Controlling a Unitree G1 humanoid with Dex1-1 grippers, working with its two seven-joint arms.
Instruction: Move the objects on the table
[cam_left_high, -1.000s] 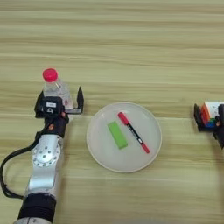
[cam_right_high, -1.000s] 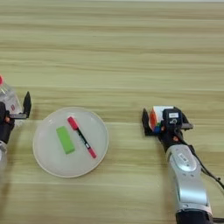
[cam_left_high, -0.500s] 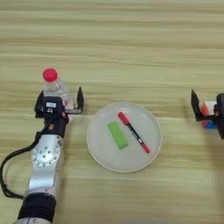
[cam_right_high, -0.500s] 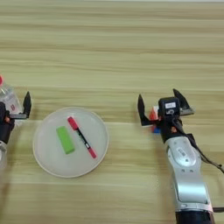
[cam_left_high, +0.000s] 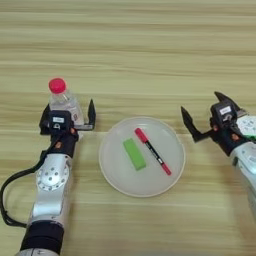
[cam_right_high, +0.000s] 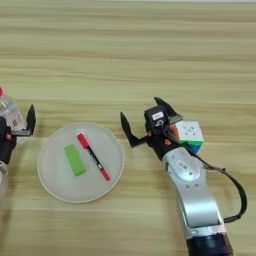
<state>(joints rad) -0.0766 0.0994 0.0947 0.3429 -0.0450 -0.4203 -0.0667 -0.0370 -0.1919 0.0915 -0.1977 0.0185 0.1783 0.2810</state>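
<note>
The plate (cam_left_high: 142, 156) lies on the table (cam_left_high: 130, 45) and serves here as the landmark. On it lie two things side by side, not touching: the green block (cam_left_high: 134, 154) toward the left and the pen (cam_left_high: 152, 151) just to its right, both set at a slant. It seems they were put there as a collecting place, but this is only my judgement.

To the left of the plate stands the bottle (cam_left_high: 63, 101), upright, with its red cap on top. The left gripper (cam_left_high: 68, 120) is around the lower part of the bottle: its fingers are spread wide, one on each side, and I cannot see them pressing the bottle, so it appears to have no grasp on it. The bottle stands on its own base.

To the right of the plate is the right gripper (cam_right_high: 148, 121). Its two fingers are opened widely, both pointing away from the cube (cam_right_high: 188, 135), and they hold nothing. The cube rests on the table just beyond it, further from the plate, partly behind the wrist, so I cannot tell if they touch.

By count: one plate, one bottle, one cube, one block, one pen, and two grippers.
</note>
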